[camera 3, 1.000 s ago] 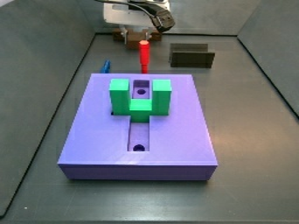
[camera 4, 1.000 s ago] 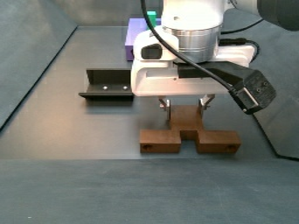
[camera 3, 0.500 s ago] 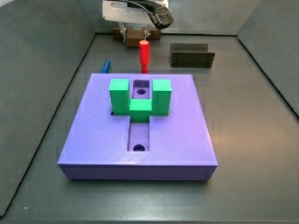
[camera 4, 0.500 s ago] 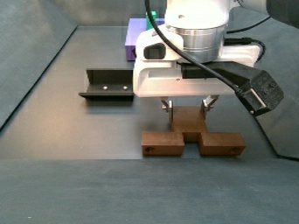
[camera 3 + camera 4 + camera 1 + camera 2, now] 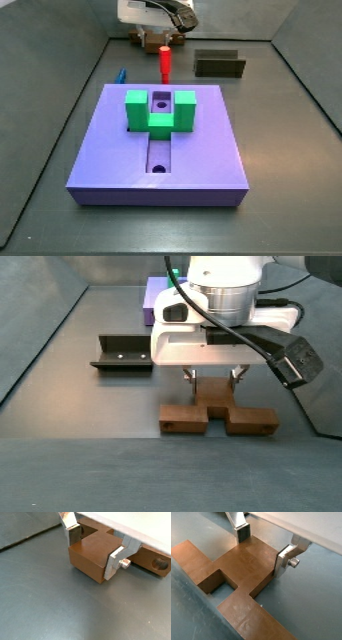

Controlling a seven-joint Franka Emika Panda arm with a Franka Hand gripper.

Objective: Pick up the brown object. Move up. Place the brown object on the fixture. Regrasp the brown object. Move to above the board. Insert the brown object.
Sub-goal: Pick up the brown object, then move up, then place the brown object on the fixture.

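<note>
- The gripper (image 5: 214, 380) is low over the grey floor (image 5: 80, 456), at the far end from the board (image 5: 160, 150).
- In both wrist views the jaws are clenched on the brown object (image 5: 93, 552) (image 5: 244, 567): one silver finger (image 5: 117, 558) lies flat against one side of its thick middle block, and the other finger (image 5: 242, 531) lies against the opposite side.
- The brown object (image 5: 218, 417) is a chunky piece with two arms and a gap between them. It has a round hole (image 5: 160, 562) near one end.
- In a side view it sits at floor level under the gripper; I cannot tell if it is touching the floor.
- The fixture (image 5: 120, 353) stands on the floor near the brown object, apart from it.
- On the board stands a green U-shaped block (image 5: 160, 110) and, on the floor just beyond the far edge, an upright red peg (image 5: 163, 63).
</note>
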